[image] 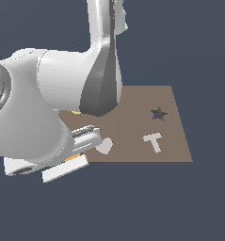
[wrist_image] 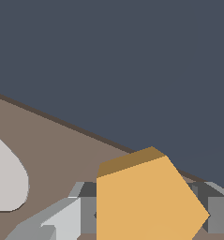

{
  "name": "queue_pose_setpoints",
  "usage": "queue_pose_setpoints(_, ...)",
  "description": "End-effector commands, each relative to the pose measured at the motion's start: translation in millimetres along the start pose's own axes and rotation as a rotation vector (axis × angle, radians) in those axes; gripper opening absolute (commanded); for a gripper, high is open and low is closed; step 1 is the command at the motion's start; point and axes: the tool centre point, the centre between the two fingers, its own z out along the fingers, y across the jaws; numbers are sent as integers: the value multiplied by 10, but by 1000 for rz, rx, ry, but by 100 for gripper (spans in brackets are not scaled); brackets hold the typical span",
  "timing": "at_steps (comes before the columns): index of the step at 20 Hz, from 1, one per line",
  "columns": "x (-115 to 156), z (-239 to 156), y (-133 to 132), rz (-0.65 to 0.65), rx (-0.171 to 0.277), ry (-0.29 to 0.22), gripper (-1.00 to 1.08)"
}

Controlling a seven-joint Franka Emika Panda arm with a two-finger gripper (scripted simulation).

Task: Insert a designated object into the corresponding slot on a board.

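Note:
The orange pentagon block (wrist_image: 146, 197) fills the wrist view between my two grey fingers (wrist_image: 62, 220), which press against its sides. In the exterior view only a sliver of the orange pentagon block (image: 73, 156) shows under my gripper (image: 81, 149), at the near edge of the brown board (image: 132, 127) on the exterior view's left. The block hangs just over the board's edge (wrist_image: 62, 150). The pentagon slot is hidden behind my arm.
A pale grey heart (image: 104, 146) lies on the board right beside the gripper and also shows in the wrist view (wrist_image: 5, 180). A pale T piece (image: 153, 142) and a dark star cutout (image: 158, 113) lie further to the exterior view's right. A yellow sliver (image: 76, 112) peeks from under the arm.

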Motion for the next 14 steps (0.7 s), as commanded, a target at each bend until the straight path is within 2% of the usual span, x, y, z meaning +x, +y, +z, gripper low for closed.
queue_pose_setpoints(1, 76, -7, -106, -98, 0, 1, -100)
queue_pose_setpoints(14, 260, -28, -766, -619, -1, 1, -100)
